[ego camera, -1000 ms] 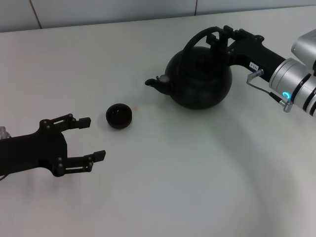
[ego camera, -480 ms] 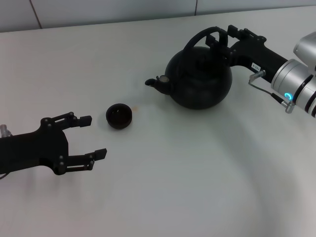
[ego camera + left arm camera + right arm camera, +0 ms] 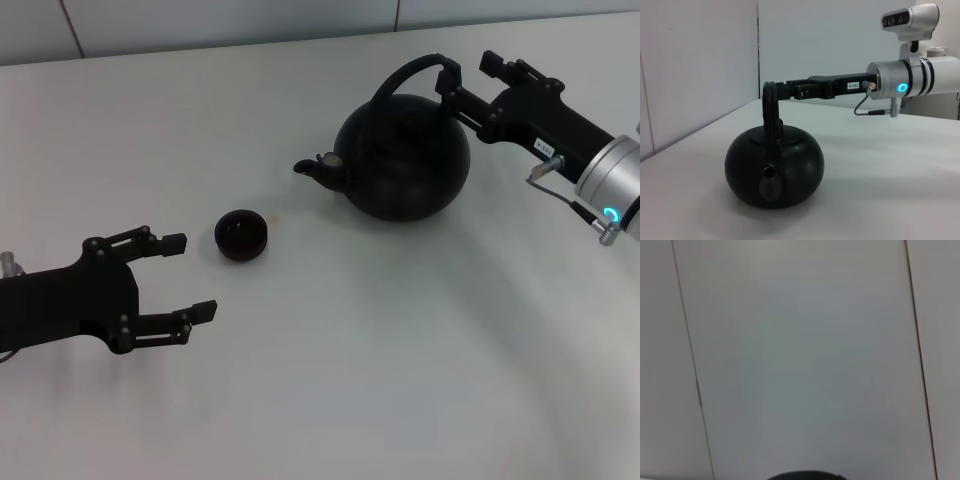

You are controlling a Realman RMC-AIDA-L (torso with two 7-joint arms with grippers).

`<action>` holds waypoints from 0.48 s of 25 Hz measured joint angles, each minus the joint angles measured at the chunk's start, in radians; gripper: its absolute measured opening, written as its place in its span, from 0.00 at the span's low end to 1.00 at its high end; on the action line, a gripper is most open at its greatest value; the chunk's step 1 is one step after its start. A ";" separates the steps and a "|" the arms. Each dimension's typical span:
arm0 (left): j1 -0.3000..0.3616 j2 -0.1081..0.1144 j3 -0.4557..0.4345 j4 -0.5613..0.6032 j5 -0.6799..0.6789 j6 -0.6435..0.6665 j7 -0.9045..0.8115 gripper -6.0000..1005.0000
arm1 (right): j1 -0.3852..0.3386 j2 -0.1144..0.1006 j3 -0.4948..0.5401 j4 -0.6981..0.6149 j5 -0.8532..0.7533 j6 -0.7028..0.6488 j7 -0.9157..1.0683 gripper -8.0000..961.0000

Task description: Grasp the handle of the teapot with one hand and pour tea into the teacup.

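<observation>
while the round black teapot (image 3: 405, 160) stands upright on the white table (image 3: 380, 380), spout toward the small black teacup (image 3: 241, 235) nearby, right gripper (image 3: 468, 82) sits spread just beside its arched handle (image 3: 400, 75); left gripper (image 3: 190, 278) parked, fingers apart. stage: fits pre-grasp or post-release; cup contents indiscernible.

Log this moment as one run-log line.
right gripper: open, at teapot handle | teapot: on table | teacup: by spout | left gripper: open, idle

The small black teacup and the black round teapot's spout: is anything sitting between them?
Only bare white table, apart from a faint tan speck, in the head view, between small black teacup and black round teapot.
</observation>
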 joint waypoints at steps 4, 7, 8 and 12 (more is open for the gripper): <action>0.000 -0.001 0.000 0.000 0.000 0.002 0.000 0.86 | -0.011 0.002 -0.014 0.009 -0.003 -0.009 0.000 0.73; 0.001 -0.001 0.000 0.000 -0.001 0.002 0.000 0.86 | -0.028 0.004 -0.023 0.015 -0.020 -0.045 -0.001 0.73; 0.001 -0.001 0.000 0.000 -0.001 0.002 0.000 0.86 | -0.036 0.004 -0.024 0.016 -0.025 -0.067 -0.002 0.73; 0.008 -0.001 0.000 -0.003 0.000 0.006 0.000 0.86 | -0.073 0.003 -0.023 0.017 -0.037 -0.226 -0.022 0.73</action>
